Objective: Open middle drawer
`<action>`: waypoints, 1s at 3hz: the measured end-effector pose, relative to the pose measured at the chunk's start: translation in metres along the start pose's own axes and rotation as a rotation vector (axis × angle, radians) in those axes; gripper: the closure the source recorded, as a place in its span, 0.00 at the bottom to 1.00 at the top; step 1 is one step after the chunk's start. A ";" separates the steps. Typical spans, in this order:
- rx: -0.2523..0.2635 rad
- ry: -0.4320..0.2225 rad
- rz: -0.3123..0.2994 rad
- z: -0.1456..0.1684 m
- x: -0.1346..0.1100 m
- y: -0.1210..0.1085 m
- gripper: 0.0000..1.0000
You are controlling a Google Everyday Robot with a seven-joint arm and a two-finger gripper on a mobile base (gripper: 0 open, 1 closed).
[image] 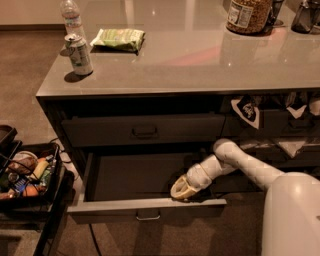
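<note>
In the camera view, a grey tabletop (200, 55) runs across the upper part of the scene above a dark cabinet of drawers. On its left end stands a drink can (80, 54), with a clear plastic bottle (72, 14) just behind it and a green packet (119, 39) lying flat to the right of the two. At the far right edge sits a jar (247, 14) with a label, and a dark object (305, 16) beside it that is too dim to identify.

Below the tabletop, the top drawer (142, 131) is closed, its loop handle at the centre. Under it, the middle drawer (115, 206) stands open, drawn well out from the cabinet so that its long plain grey inside faces up. Its small loop handle (148, 216) hangs at the centre of the front.

The white arm (242, 162) reaches in from the lower right, bends at a rounded joint and slopes down to the left into the open drawer. The tool (184, 190) lies inside the drawer, right against the inner side of the front panel, to the right of the handle. Whether it is released or clenched cannot be told from here.

To the right of the drawers, open shelves hold crumpled bags (246, 107). At the left, on the floor, a dark bin (30, 150) holds mixed small items.
</note>
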State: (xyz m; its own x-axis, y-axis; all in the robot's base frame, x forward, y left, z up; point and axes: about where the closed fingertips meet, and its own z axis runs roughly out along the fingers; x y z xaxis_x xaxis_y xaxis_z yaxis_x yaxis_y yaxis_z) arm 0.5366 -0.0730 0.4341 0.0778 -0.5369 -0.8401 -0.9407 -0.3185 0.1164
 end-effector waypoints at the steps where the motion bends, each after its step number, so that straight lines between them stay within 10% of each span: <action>1: -0.068 -0.100 0.004 0.003 0.000 0.023 1.00; 3: 0.084 0.008 0.025 -0.005 0.009 0.028 1.00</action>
State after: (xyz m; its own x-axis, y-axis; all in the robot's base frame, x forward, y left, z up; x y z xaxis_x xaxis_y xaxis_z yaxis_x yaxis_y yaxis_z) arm 0.5125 -0.0904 0.4327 0.0564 -0.5501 -0.8332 -0.9669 -0.2381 0.0918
